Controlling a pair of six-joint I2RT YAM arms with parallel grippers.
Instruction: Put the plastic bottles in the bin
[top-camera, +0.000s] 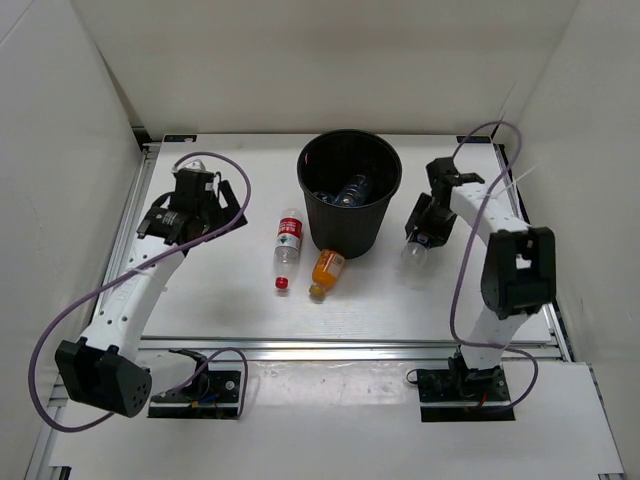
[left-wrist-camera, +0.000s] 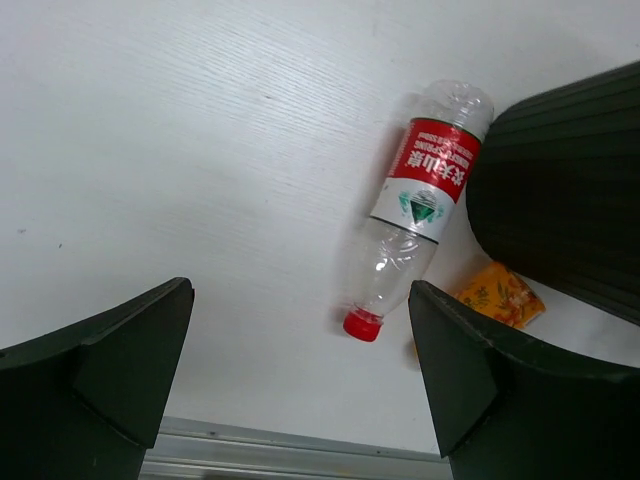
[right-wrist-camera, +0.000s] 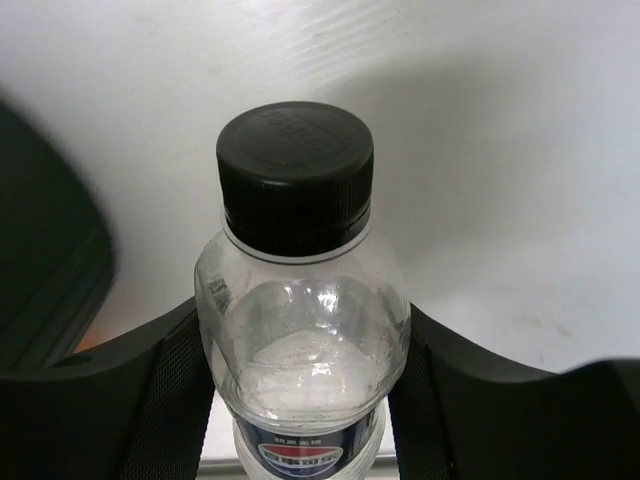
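The black bin (top-camera: 350, 215) stands at the table's back middle with a blue-labelled bottle (top-camera: 352, 190) lying inside. A red-labelled bottle (top-camera: 288, 240) with a red cap lies left of the bin, and it also shows in the left wrist view (left-wrist-camera: 420, 190). An orange-filled bottle (top-camera: 326, 270) lies against the bin's base, partly seen in the left wrist view (left-wrist-camera: 500, 295). My left gripper (top-camera: 205, 205) is open and empty (left-wrist-camera: 300, 360), left of the red-labelled bottle. My right gripper (top-camera: 422, 232) is shut (right-wrist-camera: 300, 400) on a clear blue-labelled, black-capped bottle (right-wrist-camera: 300, 300), right of the bin. The plain clear bottle is not clearly visible.
White walls enclose the table on three sides. An aluminium rail (top-camera: 350, 350) runs along the near edge. The bin's wall (left-wrist-camera: 570, 200) fills the right of the left wrist view, and its dark side (right-wrist-camera: 40, 270) shows at the left of the right wrist view.
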